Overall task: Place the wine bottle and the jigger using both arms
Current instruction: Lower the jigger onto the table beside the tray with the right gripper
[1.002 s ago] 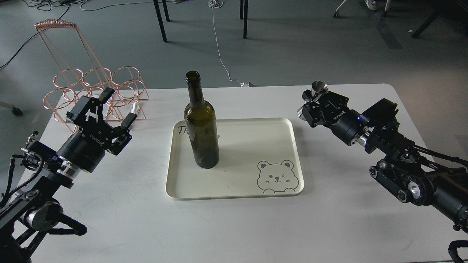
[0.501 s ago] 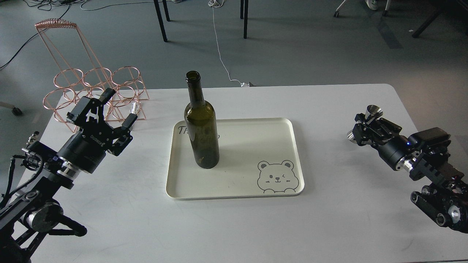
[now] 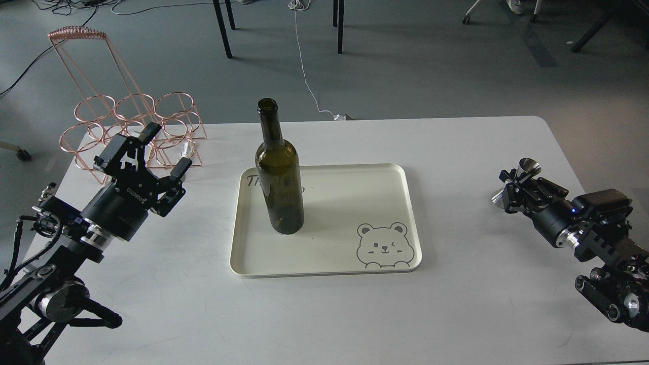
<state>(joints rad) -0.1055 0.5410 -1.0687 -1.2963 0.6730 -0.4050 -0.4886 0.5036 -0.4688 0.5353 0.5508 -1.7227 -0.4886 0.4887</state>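
Observation:
The wine bottle [image 3: 279, 182], dark olive-green and unlabelled, stands upright on the left part of the cream tray [image 3: 355, 203]. My left gripper [image 3: 166, 149] is open and empty, to the left of the tray and well clear of the bottle. My right gripper [image 3: 516, 186] is at the right side of the table, far from the tray. It is shut on the jigger [image 3: 527, 166], a shiny steel double cone held tilted, upper cup up and right, lower cup close to the table top. I cannot tell if the jigger touches the table.
A copper wire bottle rack [image 3: 127, 121] stands at the back left corner, behind my left gripper, with a small clear object [image 3: 186, 148] by its foot. The tray has a bear drawing [image 3: 383, 245] at its front right. The table's right edge is close to my right arm.
My right arm has pulled back to the right and towards me with the jigger in its grip, lowering it near the table. My left gripper has barely moved. The bottle has stayed put.

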